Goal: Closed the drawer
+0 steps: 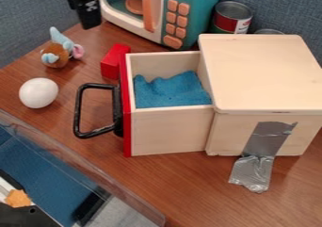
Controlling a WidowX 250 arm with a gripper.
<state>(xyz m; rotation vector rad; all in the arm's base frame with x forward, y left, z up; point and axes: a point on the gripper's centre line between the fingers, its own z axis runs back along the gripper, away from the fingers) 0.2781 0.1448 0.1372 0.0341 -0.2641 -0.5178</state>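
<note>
The black hand [88,13] is up at 11 o'clock, and I can't tell if it is squeezed or let go. The drawer [168,131] is open, sticking out of the wooden box [264,73] toward 9 o'clock, with soft-looking blue stuff [170,90] inside. A white ball [38,93] sits on the tabletop [182,188] at 9 o'clock. The toy oven [192,14] is near 12 o'clock.

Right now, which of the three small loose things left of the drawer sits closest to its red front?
The red block, by the far end of the drawer's red front; the white ball and the plush toy lie farther left.
</note>
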